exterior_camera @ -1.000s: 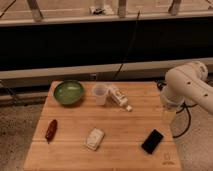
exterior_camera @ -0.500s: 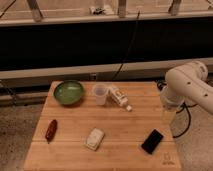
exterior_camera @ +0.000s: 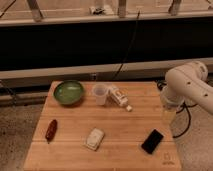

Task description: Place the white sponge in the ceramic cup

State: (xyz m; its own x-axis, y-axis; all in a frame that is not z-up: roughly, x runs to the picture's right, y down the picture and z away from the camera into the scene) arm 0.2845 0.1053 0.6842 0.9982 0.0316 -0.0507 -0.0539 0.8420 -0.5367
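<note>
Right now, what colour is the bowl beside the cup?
Green bowl, camera view; gripper hangs by the table's right edge.

Dim warm light is falling on the table (exterior_camera: 125,136); blur is softening everything, and the gripper (exterior_camera: 169,111) at its right edge is fading into the wood

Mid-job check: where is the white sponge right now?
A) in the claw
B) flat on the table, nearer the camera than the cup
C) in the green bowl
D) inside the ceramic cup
B: the white sponge lies on the wooden table, apart from the ceramic cup behind it; the claw hangs open and empty at the table's right edge.
</note>
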